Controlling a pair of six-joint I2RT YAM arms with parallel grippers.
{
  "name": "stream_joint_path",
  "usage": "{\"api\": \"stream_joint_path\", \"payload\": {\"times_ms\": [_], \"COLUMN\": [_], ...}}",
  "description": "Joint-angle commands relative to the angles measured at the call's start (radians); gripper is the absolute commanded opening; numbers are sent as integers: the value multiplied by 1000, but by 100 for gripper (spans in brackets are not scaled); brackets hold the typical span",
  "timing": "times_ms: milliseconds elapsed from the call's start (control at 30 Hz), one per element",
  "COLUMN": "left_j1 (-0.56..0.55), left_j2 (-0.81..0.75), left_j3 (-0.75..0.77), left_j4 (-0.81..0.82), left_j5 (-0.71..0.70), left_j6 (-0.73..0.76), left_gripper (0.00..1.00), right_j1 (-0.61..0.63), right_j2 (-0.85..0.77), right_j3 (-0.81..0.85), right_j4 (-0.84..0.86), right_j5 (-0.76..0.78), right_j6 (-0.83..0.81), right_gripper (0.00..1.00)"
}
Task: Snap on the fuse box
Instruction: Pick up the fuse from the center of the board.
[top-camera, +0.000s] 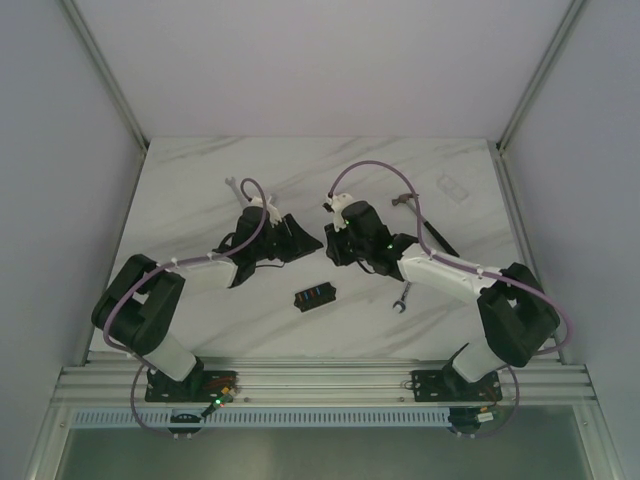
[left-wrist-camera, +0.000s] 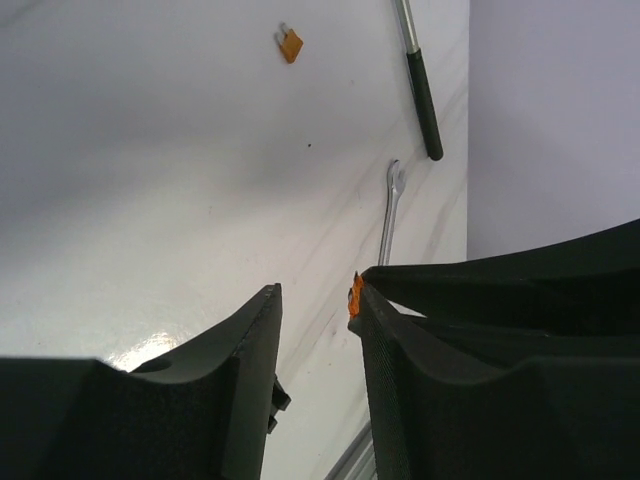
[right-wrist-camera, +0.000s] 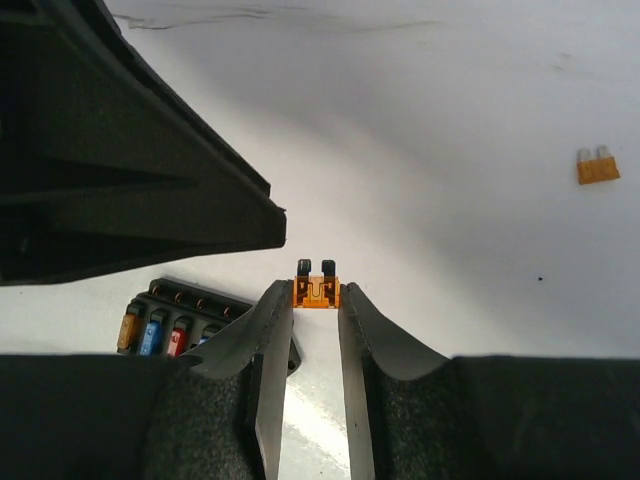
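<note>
The fuse box (top-camera: 315, 296) is a small black block with orange, blue and red fuses in a row. It lies on the table between the arms, and its end (right-wrist-camera: 175, 318) shows at the lower left of the right wrist view. My right gripper (right-wrist-camera: 316, 297) is shut on a small orange fuse (right-wrist-camera: 316, 289), held above the table beyond the box. My left gripper (left-wrist-camera: 315, 292) faces it tip to tip, its jaws apart with nothing between them. The orange fuse (left-wrist-camera: 355, 293) shows just at the tip of one left finger. In the top view the two grippers (top-camera: 303, 240) (top-camera: 328, 243) meet nose to nose.
A loose orange fuse (right-wrist-camera: 597, 167) lies on the marble. One wrench (top-camera: 400, 300) lies near the right arm, another (top-camera: 232, 185) at the back left. A black-handled tool (top-camera: 432, 232) and a clear plastic piece (top-camera: 452, 188) lie at the back right.
</note>
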Motion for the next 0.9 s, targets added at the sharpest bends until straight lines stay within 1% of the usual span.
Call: {"api": "stream_joint_path", "payload": {"times_ms": [0, 433, 733, 867], "left_j1": [11, 11, 11, 11], "left_j2": [10, 47, 47, 49], "left_j3": [-14, -19, -29, -41], "left_j4": [74, 83, 91, 121], "left_j5": [45, 64, 77, 88], "left_j6": [-62, -104, -114, -133], "left_gripper": [45, 37, 36, 35], "right_j1": [12, 22, 23, 23], "right_j2": [-22, -24, -18, -14], "right_j3": [-10, -6, 0, 5], "right_j4": [32, 59, 84, 92], "right_j5": [-37, -60, -56, -61], "right_j6": [-24, -30, -15, -11], "right_gripper": [13, 12, 11, 11]}}
